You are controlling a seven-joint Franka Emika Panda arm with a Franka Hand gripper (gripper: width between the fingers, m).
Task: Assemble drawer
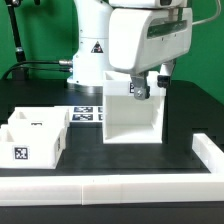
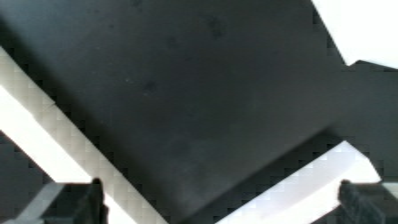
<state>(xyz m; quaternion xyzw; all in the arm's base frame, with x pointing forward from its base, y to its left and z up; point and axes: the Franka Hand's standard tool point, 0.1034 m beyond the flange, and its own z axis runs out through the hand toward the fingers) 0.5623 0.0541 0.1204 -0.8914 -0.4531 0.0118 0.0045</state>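
A tall white open-fronted drawer box [image 1: 133, 118] stands upright on the black table near the middle of the exterior view. My gripper [image 1: 140, 90] hangs in front of the box, its fingertips before the box's upper right part. In the wrist view the gripper [image 2: 214, 207] is open, with the two dark fingertips [image 2: 64, 205] wide apart and nothing between them. Under them, white panel edges [image 2: 306, 168] run in a V over the dark table. Two smaller white drawer parts with tags [image 1: 32, 135] sit at the exterior view's left.
The marker board [image 1: 86, 114] lies flat on the table behind the drawer parts. A low white wall [image 1: 120, 184] runs along the front and up the exterior view's right side. The robot base [image 1: 92, 50] stands behind the box.
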